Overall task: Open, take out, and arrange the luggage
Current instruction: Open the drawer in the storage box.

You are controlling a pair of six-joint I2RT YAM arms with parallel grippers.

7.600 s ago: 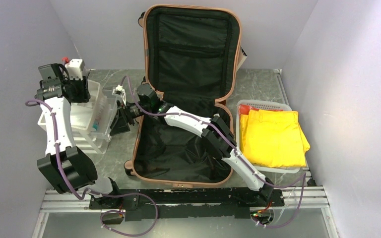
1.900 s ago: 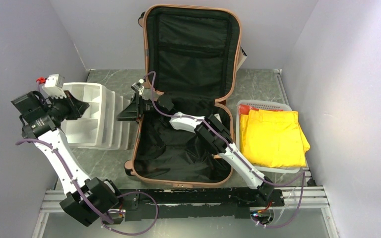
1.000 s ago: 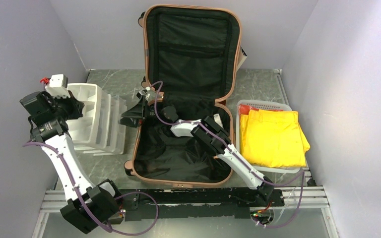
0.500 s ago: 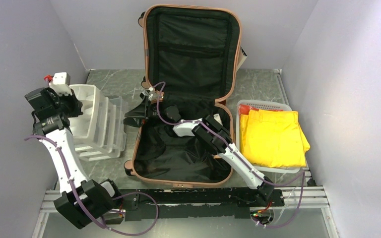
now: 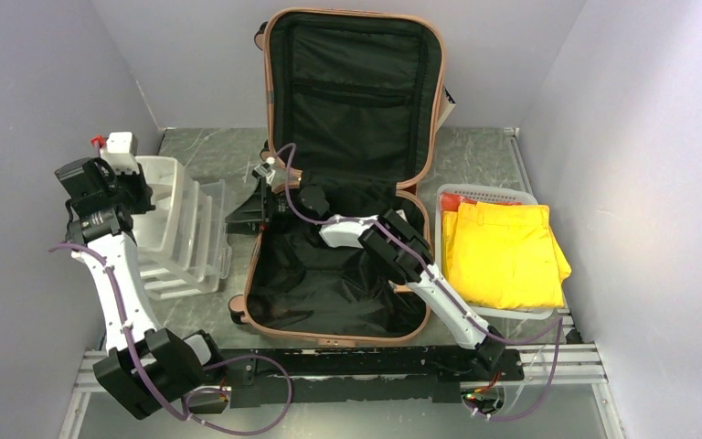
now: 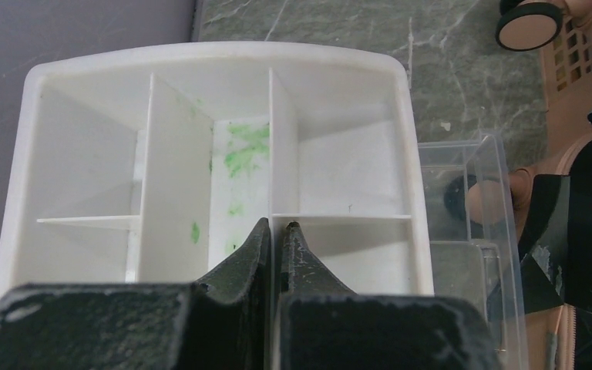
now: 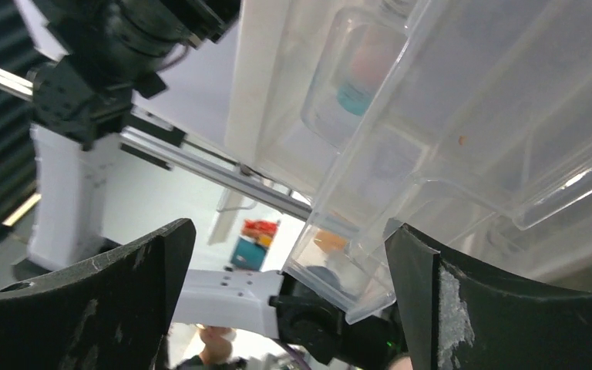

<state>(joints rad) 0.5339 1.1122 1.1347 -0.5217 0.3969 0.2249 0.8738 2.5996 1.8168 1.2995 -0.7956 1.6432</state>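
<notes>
Luggage (image 5: 303, 294) lies open mid-table (image 5: 475, 155). Its lower half is flat and its lid stands upright against the back wall, black lining showing on both.

Left gripper (image 6: 276, 225) is at the far left of the table, its fingers pressed together on a thin inner partition of the white divided tray (image 6: 339, 162). Green smears show in the tray's middle compartment. The tray stands tipped up, leaning with a clear plastic organizer (image 5: 206, 240) just beside it, left of the luggage.

The right arm reaches across the lower half of the luggage to its left rim. Right gripper (image 7: 289, 231) has its fingers spread wide and grips nothing. The clear organizer fills the wrist view beyond them; whether it touches the fingers cannot be told.

To the right of the luggage is a white basket (image 5: 489, 194) holding a folded yellow garment (image 5: 503, 251), with something red under the garment's far-left corner.
</notes>
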